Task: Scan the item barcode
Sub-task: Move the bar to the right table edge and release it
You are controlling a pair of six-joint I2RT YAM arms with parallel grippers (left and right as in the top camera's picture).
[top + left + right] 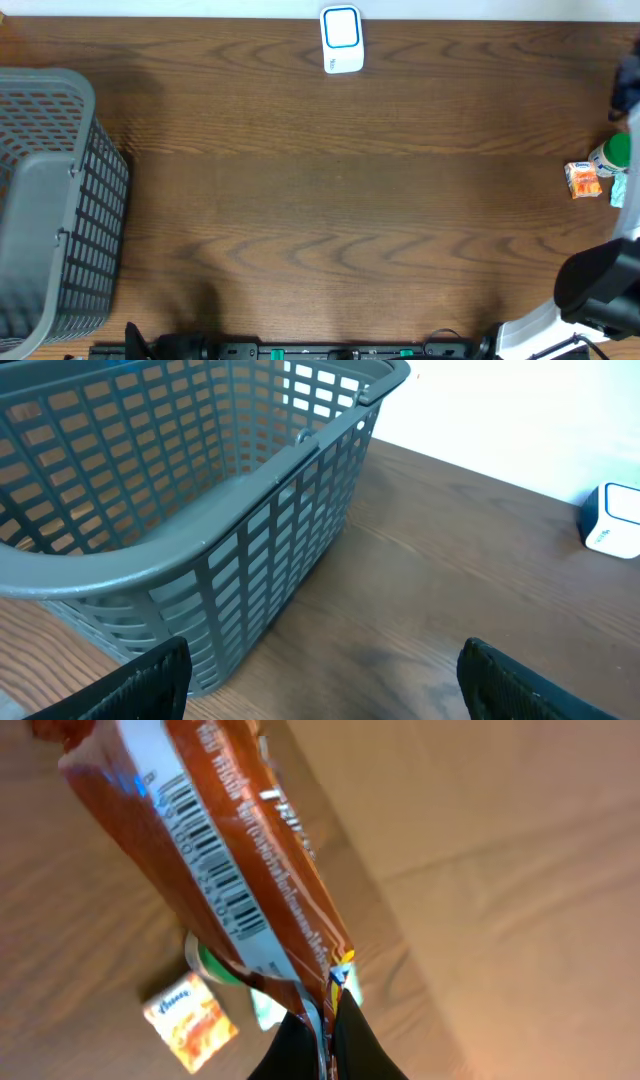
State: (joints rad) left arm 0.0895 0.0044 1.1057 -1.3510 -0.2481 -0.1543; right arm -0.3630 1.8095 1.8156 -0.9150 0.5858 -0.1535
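In the right wrist view my right gripper (328, 1032) is shut on the crimped end of a brown snack packet (240, 860), held above the table. The packet's white label with its barcode (212, 870) faces the wrist camera. The white scanner with a blue-rimmed face (341, 40) stands at the table's far edge, centre, and also shows as the scanner (612, 520) at the right of the left wrist view. My left gripper (325, 690) is open over bare wood beside the basket, with nothing between its fingers.
A grey plastic basket (50, 85) fills the table's left side, and the basket (200, 560) stands close in front of the left gripper. At the right edge lie a small orange box (583, 180) and a green-capped item (612, 155). The right arm (600, 290) occupies the near right corner.
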